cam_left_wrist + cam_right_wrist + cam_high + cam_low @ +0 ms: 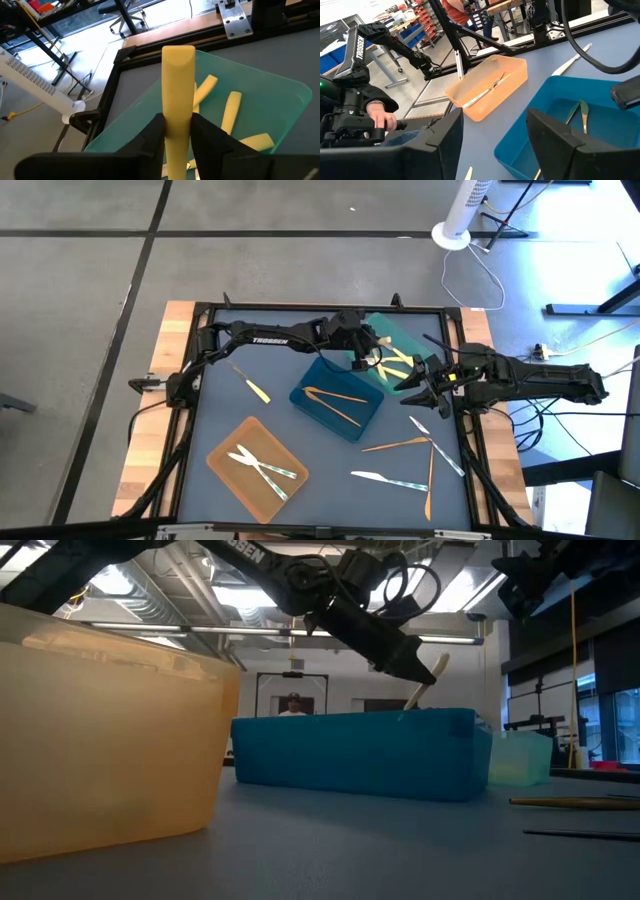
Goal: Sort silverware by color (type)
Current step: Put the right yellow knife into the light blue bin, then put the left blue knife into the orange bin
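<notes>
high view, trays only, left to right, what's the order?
orange tray → blue tray → teal tray

Three shallow trays on a dark desk in a workshop.
A teal tray sits at the back, touching a blue tray at the centre, with an orange tray nearer the front. A white fan base stands on the floor behind the desk.
</notes>
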Controlling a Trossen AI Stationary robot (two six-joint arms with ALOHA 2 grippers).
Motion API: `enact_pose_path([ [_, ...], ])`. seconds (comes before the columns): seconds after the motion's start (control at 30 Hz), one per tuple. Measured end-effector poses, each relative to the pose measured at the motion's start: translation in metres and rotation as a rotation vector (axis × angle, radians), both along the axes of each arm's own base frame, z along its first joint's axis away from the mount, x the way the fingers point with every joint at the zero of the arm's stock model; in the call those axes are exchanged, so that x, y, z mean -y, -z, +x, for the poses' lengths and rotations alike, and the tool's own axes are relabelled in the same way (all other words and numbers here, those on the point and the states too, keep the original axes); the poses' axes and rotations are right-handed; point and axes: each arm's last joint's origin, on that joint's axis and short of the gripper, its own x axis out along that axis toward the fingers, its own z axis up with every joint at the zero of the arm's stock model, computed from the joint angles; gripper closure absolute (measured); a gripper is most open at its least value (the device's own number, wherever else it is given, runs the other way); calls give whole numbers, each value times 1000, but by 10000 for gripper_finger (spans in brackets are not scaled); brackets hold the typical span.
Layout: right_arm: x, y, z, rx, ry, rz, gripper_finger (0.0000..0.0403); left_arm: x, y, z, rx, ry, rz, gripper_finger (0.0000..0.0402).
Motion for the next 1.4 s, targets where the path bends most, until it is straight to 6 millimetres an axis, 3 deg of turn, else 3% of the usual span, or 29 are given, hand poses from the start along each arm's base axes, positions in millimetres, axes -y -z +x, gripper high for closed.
enact_pose_path([
  [0.23,0,0,0,0,0,0,198,0,0,0,0,-1,0,309],
  [1.4,0,1,0,-7,0,0,198,0,0,0,2,-2,-2,305],
])
